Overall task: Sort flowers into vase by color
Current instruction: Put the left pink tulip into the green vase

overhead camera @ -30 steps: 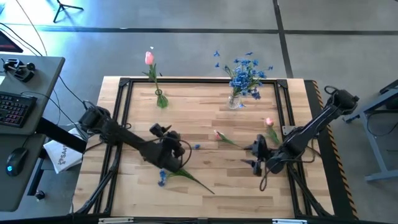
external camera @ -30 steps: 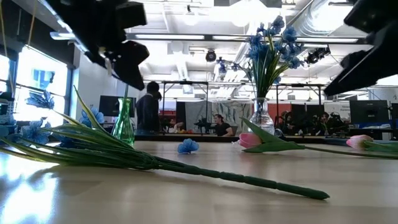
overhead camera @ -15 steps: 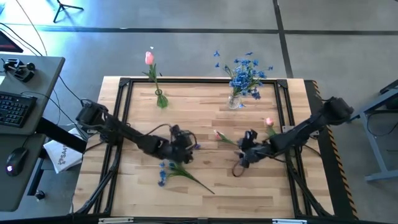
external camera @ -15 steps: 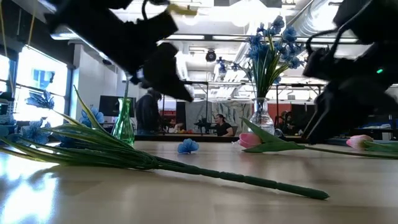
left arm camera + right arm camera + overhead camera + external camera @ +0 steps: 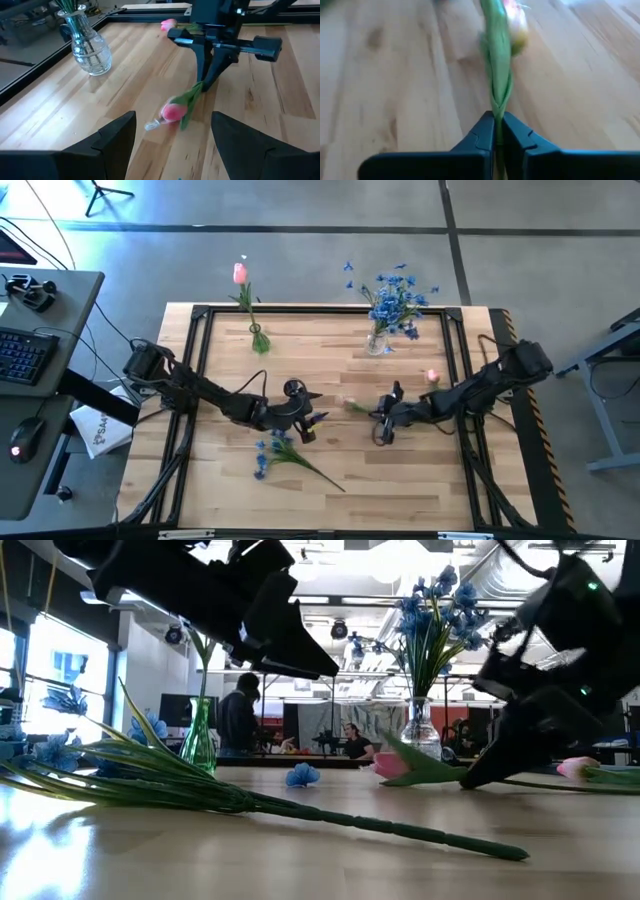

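Observation:
A pink tulip [image 5: 349, 406] lies on the table's middle, bud toward the left, and my right gripper [image 5: 376, 416] is shut on its green stem. My left gripper [image 5: 318, 418] hangs open just left of the bud, above the table; in its wrist view the bud [image 5: 173, 111] lies ahead of its spread fingers. A blue spray [image 5: 270, 452] lies on its side near the front. A second loose tulip [image 5: 432, 378] lies at the right. A green vase [image 5: 258, 337] holds one pink tulip, and a clear vase [image 5: 379, 340] holds blue flowers. My right gripper pinches the tulip's green stem [image 5: 496, 114] between its two fingers, some way behind the bud. The fingers [image 5: 206, 80] slant down from the table's right side and run roughly along the stem. The bud end [image 5: 394, 765] lies low at the table.
A black frame [image 5: 330, 310] runs around the wooden table top. A small loose blue blossom [image 5: 301, 775] lies mid-table. Both vases stand near the far edge. A desk with a keyboard [image 5: 22, 352] stands left of the table, and people show in the room beyond.
My right gripper has gone toward the table's left, come down to the tulip and shut on its stem. My left gripper has moved toward the table's right, up to the tulip's bud, staying open.

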`<action>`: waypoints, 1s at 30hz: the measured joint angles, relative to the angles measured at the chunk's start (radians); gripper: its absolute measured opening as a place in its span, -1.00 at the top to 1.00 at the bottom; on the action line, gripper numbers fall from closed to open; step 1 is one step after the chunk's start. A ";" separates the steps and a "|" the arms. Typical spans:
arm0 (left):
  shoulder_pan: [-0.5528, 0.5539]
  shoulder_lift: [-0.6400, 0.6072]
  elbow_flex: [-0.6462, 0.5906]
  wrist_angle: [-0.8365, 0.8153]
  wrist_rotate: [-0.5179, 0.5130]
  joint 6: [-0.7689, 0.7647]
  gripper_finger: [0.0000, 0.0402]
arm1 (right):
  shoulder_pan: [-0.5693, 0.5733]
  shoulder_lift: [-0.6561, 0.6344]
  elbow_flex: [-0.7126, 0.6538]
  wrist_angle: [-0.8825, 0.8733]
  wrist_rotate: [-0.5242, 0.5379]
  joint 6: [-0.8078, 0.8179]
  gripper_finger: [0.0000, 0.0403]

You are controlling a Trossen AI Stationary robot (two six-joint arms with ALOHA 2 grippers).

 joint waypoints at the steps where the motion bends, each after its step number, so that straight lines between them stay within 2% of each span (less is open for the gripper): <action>1: -0.001 0.000 0.000 -0.004 0.000 0.000 -0.21 | 0.000 0.001 -0.032 0.100 -0.006 -0.018 0.95; 5: -0.011 0.000 0.000 -0.005 0.004 0.036 -0.21 | 0.002 -0.006 -0.100 0.493 -0.018 -0.093 0.89; 10: -0.021 0.000 0.000 0.014 0.019 0.088 -0.21 | 0.012 -0.005 -0.080 0.800 -0.034 -0.277 0.97; 12: -0.017 0.000 0.000 0.057 0.065 0.119 -0.21 | 0.025 -0.006 -0.044 0.867 -0.057 -0.356 0.96; 15: -0.005 0.011 0.000 0.198 0.208 0.204 -0.21 | 0.048 -0.006 0.026 0.950 -0.124 -0.481 0.95; 18: -0.001 0.038 0.000 0.385 0.349 0.313 -0.21 | 0.074 -0.006 0.105 0.942 -0.197 -0.586 0.97; 21: -0.002 0.083 0.007 0.559 0.433 0.391 -0.21 | 0.098 -0.006 0.174 0.911 -0.232 -0.668 0.98; 30: -0.005 0.214 0.182 0.587 0.482 0.446 -0.21 | 0.131 -0.006 0.286 0.734 -0.228 -0.746 0.98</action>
